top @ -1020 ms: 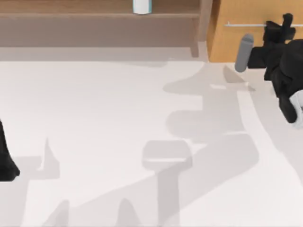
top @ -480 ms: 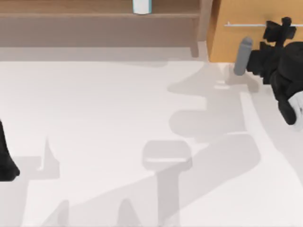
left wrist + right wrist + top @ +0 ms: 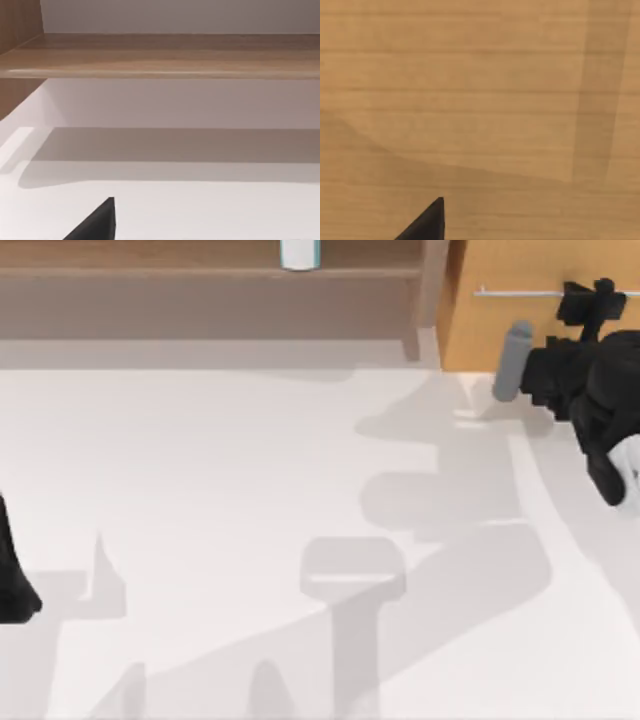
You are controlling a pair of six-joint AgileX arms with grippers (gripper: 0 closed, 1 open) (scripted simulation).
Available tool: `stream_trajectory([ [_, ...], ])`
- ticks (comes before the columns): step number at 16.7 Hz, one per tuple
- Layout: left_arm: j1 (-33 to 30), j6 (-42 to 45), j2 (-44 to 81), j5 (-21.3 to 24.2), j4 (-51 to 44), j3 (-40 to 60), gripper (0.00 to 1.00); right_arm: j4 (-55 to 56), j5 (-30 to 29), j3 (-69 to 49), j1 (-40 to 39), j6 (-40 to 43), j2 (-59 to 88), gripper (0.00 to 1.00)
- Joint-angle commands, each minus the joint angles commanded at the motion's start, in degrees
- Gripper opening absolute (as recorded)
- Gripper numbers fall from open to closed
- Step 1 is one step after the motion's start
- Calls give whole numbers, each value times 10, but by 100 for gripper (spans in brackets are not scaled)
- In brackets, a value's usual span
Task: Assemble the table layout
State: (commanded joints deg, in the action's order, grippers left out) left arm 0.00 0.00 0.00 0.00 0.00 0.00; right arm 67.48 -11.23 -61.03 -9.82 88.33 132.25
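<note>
A broad white table [image 3: 220,470] spreads across the top view, with a brown wooden shelf [image 3: 200,285] along its far edge and an orange-brown drawer cabinet [image 3: 520,265] at its far right corner. A white and blue container [image 3: 300,253] stands on the shelf. The right arm is raised at that far right corner, its right gripper [image 3: 590,302] up against the cabinet front by the thin metal handle [image 3: 515,292]; whether its fingers are apart or together I cannot tell. The right wrist view looks close onto the cabinet's wood. The left arm [image 3: 12,575] sits at the table's left edge.
</note>
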Motion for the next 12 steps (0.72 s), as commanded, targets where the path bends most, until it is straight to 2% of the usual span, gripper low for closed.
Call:
stream_trajectory([
  [2, 0, 0, 0, 0, 0, 0, 100, 8, 16, 8, -9, -11, -11, 100],
  [8, 0, 0, 0, 0, 0, 0, 100, 39, 112, 55, -50, -57, -40, 100],
  [12, 0, 0, 0, 0, 0, 0, 100, 56, 103, 81, -50, -54, -52, 100],
])
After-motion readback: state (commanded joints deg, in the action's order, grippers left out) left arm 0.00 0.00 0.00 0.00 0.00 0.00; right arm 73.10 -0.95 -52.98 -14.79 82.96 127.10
